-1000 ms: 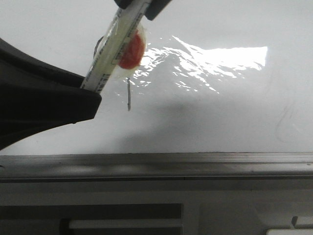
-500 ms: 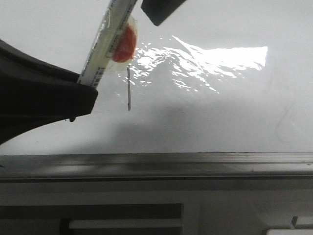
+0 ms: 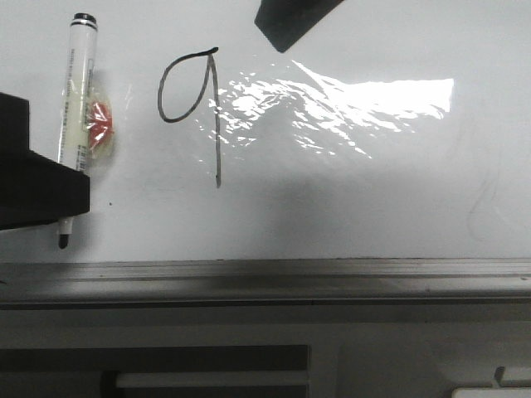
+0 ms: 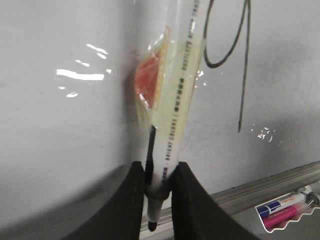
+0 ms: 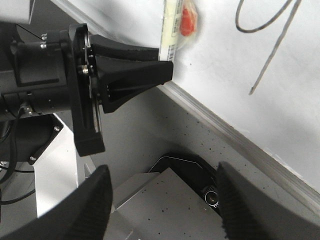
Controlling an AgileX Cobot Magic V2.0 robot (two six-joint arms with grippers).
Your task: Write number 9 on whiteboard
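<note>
- The 9 [image 3: 192, 112] is drawn on the whiteboard [image 3: 348, 207] — an oval loop with a long straight tail running down toward the ledge [image 3: 265, 272].
- Glare [image 3: 365, 104] lies just right of the 9, its left fringe touching the tail.
- The marker [image 3: 76, 116] stands nearly upright left of the 9 and apart from it, cap end up, dark tip pointing down toward the ledge.
- A red blob in clear tape [image 3: 99, 128] sticks to the marker's side facing the 9.
- The left gripper [image 4: 159, 187] pinches the marker low on its barrel; in the left wrist view both fingers [image 4: 131, 200] press against it, and the tip pokes out past them.
- In the front view that gripper shows as a dark block at the left edge, left of the 9, covering part of the marker.
- The right gripper [image 5: 160, 200] has its fingers [image 5: 85, 210] spread wide with nothing between them — it hangs apart from the 9, over the ledge and grey base [image 5: 150, 205].
- A dark wedge [image 3: 292, 21] at the top edge sits up and right of the 9; what it belongs to cannot be told.
- Spare markers [image 4: 282, 210] lie in a tray beyond the ledge, seen from the left wrist.
</note>
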